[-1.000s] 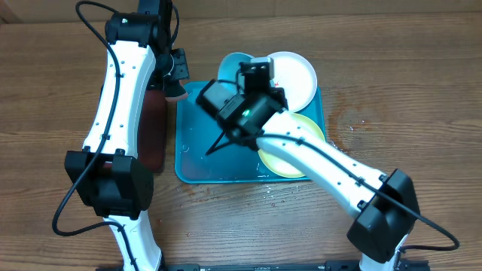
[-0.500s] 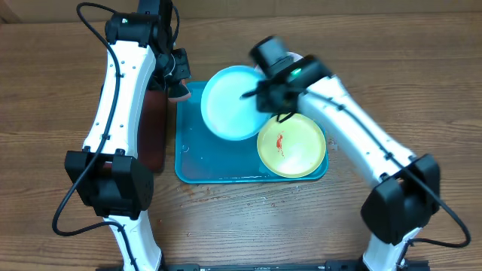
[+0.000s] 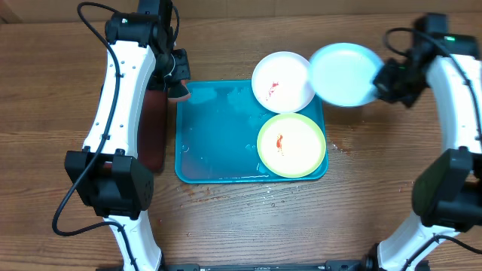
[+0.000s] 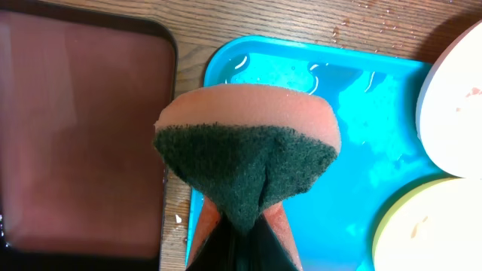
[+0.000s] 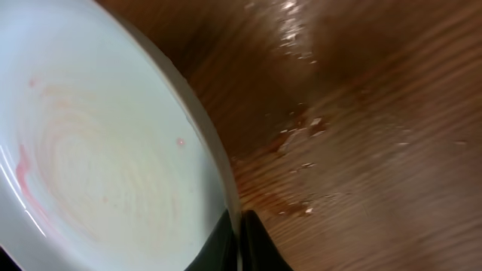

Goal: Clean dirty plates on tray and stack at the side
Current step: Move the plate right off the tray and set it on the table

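**Blue plate out on a thin rim pinch, and it looks streaked**

The right gripper (image 5: 239,229) is closed tight on the very edge of the light blue plate (image 3: 344,73), and that pinch is all that carries it. The plate looks lifted, out over bare wood to the right of the turquoise tray (image 3: 215,143). With wet plastic and a narrow bite, a quick swing or a tilt could let it pivot or slip out.

In the wrist view there are faint pink streaks on its face, so stacking it now may mean stacking a dirty plate. There are water drops (image 5: 301,132) on the table below, and a plate set there could skid.

The left gripper (image 4: 241,245) is clamped on the orange-and-green sponge (image 4: 248,147) at the tray's far left corner, beside the reddish-brown tray (image 4: 75,128).

The white plate (image 3: 282,81) overhangs the tray's far rim and has a red smear on it. A hard scrub there could tip it or shove it off. The yellow-green plate (image 3: 291,144) lies in the near right corner, smeared too.
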Robot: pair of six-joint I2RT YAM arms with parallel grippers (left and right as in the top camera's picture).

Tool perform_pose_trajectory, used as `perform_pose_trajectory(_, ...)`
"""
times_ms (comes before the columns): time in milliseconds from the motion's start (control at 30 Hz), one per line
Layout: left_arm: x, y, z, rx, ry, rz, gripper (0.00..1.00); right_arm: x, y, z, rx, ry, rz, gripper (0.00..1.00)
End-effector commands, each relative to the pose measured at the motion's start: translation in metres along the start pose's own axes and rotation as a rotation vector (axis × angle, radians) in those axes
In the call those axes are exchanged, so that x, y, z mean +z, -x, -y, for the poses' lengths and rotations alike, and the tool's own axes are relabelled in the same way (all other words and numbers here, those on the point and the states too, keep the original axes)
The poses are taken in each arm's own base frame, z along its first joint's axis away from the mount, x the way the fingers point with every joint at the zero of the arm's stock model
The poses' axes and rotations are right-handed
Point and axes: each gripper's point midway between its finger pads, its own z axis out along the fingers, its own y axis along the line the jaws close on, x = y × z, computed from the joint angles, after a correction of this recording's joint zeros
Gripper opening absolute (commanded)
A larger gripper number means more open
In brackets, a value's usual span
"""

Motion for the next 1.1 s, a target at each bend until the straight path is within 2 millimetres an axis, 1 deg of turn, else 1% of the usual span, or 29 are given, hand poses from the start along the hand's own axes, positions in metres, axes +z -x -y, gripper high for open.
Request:
perform_pose_trajectory(0, -0.006, 0.0, 0.004, 0.028, -0.014, 0.015, 0.04, -0.006, 0.006, 0.03, 0.038, -0.044, 0.022, 0.04)
perform_pose_trajectory(133, -0.006, 0.0, 0.004, 0.028, -0.014, 0.015, 0.04, 0.012, 0.008, 0.068, 0.093, -0.132, 0.02, 0.04)
perform_pose_trajectory(200, -0.006, 0.0, 0.004, 0.028, -0.014, 0.015, 0.04, 0.022, 0.007, 0.082, 0.103, -0.175, 0.024, 0.04)
perform_pose_trajectory(267, -0.006, 0.0, 0.004, 0.028, -0.014, 0.017, 0.04, 0.032, 0.005, 0.091, 0.106, -0.2, 0.025, 0.04)
perform_pose_trajectory(367, -0.006, 0.002, 0.004, 0.028, -0.016, 0.022, 0.04, 0.05, 0.001, 0.1, 0.107, -0.213, 0.023, 0.04)
perform_pose_trajectory(400, -0.006, 0.002, 0.004, 0.028, -0.016, 0.022, 0.04, 0.061, -0.002, 0.104, 0.107, -0.213, 0.023, 0.04)
perform_pose_trajectory(433, -0.006, 0.001, 0.004, 0.028, -0.016, 0.02, 0.04, 0.068, -0.003, 0.106, 0.106, -0.212, 0.026, 0.04)
perform_pose_trajectory(533, -0.006, 0.002, 0.004, 0.028, -0.016, 0.021, 0.04, 0.084, -0.007, 0.112, 0.105, -0.21, 0.034, 0.04)
perform_pose_trajectory(600, -0.006, 0.002, 0.004, 0.028, -0.016, 0.021, 0.04, 0.092, -0.009, 0.115, 0.104, -0.208, 0.038, 0.04)
perform_pose_trajectory(667, -0.006, 0.002, 0.004, 0.028, -0.016, 0.021, 0.04, 0.095, -0.012, 0.117, 0.104, -0.21, 0.033, 0.12)
perform_pose_trajectory(733, -0.006, 0.002, 0.004, 0.028, -0.016, 0.021, 0.04, 0.094, -0.013, 0.115, 0.101, -0.203, 0.026, 0.16)
perform_pose_trajectory(833, -0.006, 0.002, 0.005, 0.028, -0.017, 0.022, 0.04, 0.085, -0.016, 0.099, 0.033, -0.132, -0.02, 0.2)
perform_pose_trajectory(967, -0.006, 0.004, 0.005, 0.028, -0.019, 0.031, 0.04, 0.056, -0.018, 0.07, -0.029, -0.02, -0.056, 0.25)
perform_pose_trajectory(1000, -0.006, 0.004, 0.005, 0.028, -0.02, 0.033, 0.04, 0.048, -0.019, 0.061, -0.054, 0.02, -0.062, 0.26)
perform_pose_trajectory(1033, -0.006, 0.005, 0.006, 0.029, -0.021, 0.035, 0.04, 0.037, -0.022, 0.047, -0.099, 0.076, -0.068, 0.28)
perform_pose_trajectory(1067, -0.006, 0.005, 0.006, 0.03, -0.021, 0.036, 0.04, 0.032, -0.026, 0.037, -0.135, 0.114, -0.074, 0.3)
